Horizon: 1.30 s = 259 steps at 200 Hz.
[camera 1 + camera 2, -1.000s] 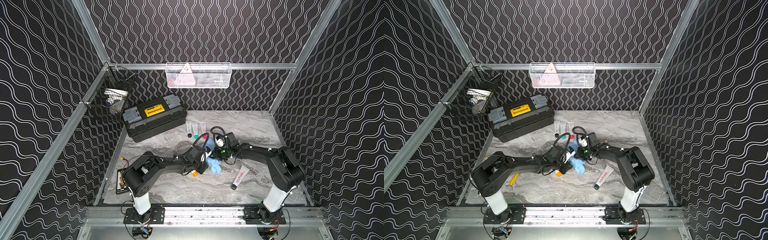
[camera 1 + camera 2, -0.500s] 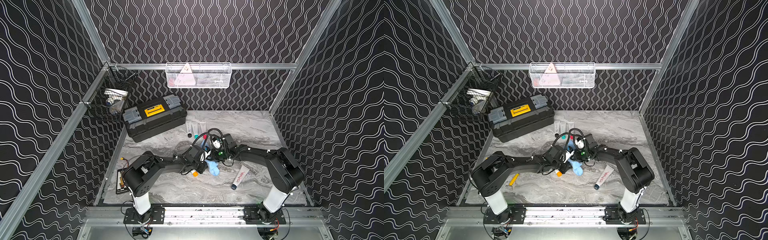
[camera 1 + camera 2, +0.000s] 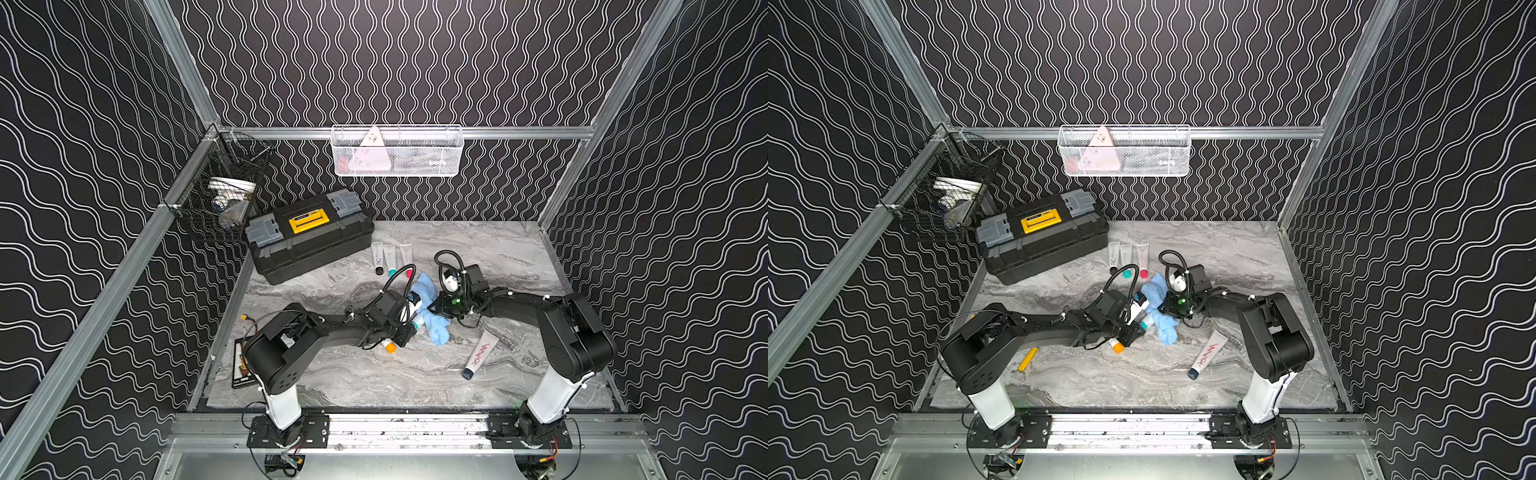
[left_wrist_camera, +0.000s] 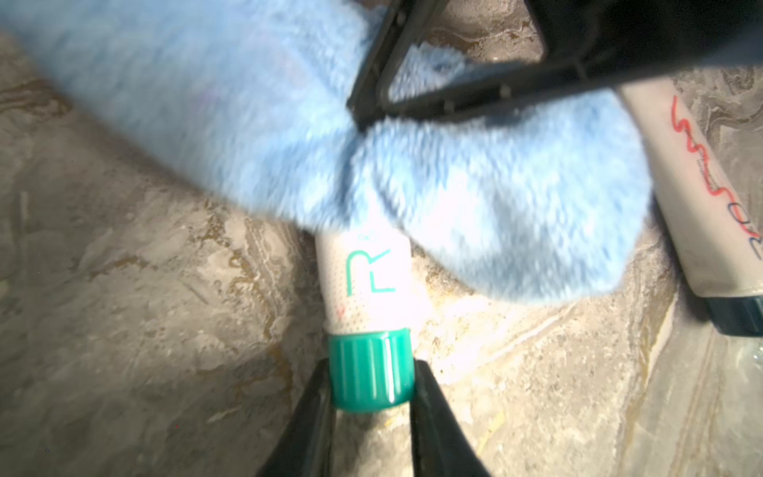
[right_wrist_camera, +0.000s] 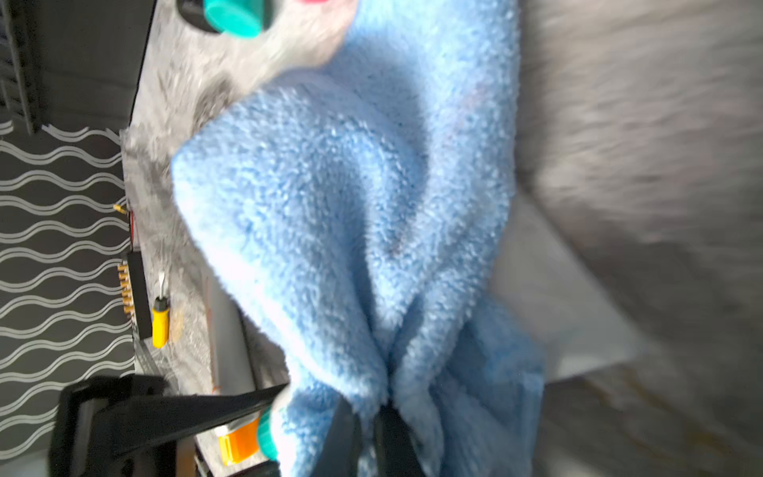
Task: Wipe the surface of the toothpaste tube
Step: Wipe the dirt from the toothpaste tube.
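Observation:
A white toothpaste tube with a green cap lies on the marble table. My left gripper is shut on that cap. A fluffy blue cloth covers the tube's far half. My right gripper is shut on a bunched fold of the cloth, right above the tube. In both top views the two grippers meet mid-table: left gripper, right gripper, cloth between them. The tube's green cap peeks out beside the cloth.
An orange-capped tube lies by the left gripper. A tube with red lettering lies to the front right, and three tubes at the back. A black toolbox stands at the back left, with a yellow screwdriver at the front left.
My right gripper swung left with the cloth over the tube, then back to the right. The left gripper has kept still on the cap.

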Motion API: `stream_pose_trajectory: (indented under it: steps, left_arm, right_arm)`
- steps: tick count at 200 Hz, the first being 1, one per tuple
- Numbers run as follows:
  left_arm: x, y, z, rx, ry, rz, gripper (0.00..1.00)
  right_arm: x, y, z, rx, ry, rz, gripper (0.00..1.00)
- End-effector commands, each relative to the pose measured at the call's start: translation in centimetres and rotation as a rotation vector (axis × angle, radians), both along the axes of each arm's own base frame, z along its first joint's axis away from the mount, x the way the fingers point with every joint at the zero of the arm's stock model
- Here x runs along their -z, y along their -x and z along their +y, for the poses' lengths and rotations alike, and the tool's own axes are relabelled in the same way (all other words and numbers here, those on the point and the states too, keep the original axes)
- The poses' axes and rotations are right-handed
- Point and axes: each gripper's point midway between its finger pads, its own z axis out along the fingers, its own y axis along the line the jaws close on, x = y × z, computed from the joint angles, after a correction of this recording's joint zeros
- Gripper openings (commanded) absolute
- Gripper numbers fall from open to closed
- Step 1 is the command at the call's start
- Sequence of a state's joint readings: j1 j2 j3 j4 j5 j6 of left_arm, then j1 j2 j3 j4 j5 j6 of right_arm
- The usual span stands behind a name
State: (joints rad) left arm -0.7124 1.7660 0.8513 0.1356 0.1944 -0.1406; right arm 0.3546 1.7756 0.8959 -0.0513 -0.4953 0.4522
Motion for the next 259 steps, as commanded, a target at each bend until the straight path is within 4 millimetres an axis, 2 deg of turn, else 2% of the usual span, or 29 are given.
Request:
stream_pose_trajectory:
  steps: [1, 47, 91, 137, 182, 215, 231, 238, 259]
  left_arm:
    - [-1.6, -0.9, -0.7, 0.001, 0.057, -0.054, 0.23]
    - [-1.3, -0.7, -1.0, 0.012, 0.067, -0.036, 0.21]
    - [-1.2, -0.5, -1.2, 0.021, 0.073, -0.029, 0.21]
    - [-1.2, -0.5, -1.2, 0.023, 0.074, -0.026, 0.21]
    - [-1.1, -0.5, -1.2, 0.025, 0.072, -0.022, 0.21]
    - [-1.2, -0.5, -1.3, 0.026, 0.071, -0.023, 0.21]
    - [-1.2, -0.5, -1.2, 0.027, 0.07, -0.024, 0.21]
    - [-1.2, -0.5, -1.3, 0.027, 0.071, -0.023, 0.21]
    - [-1.2, -0.5, -1.3, 0.028, 0.073, -0.021, 0.21]
  right_arm:
    - [3.0, 0.5, -3.9, 0.112, 0.141, 0.087, 0.0]
    - [2.8, -1.5, -5.2, 0.17, 0.146, 0.08, 0.0]
    - [2.0, -3.1, -4.9, 0.16, 0.144, 0.067, 0.0]
    - [0.7, -3.4, -4.4, 0.145, 0.141, 0.046, 0.0]
    - [0.1, -1.6, -1.5, 0.077, 0.115, 0.05, 0.0]
    - [0.0, 0.7, 1.4, 0.012, 0.074, 0.073, 0.0]
    - [0.2, 1.6, 2.2, -0.004, 0.076, 0.091, 0.0]
    - [0.1, 2.5, 3.3, -0.037, 0.078, 0.095, 0.0]
    - [-0.2, 3.6, 4.5, -0.05, 0.047, 0.1, 0.0]
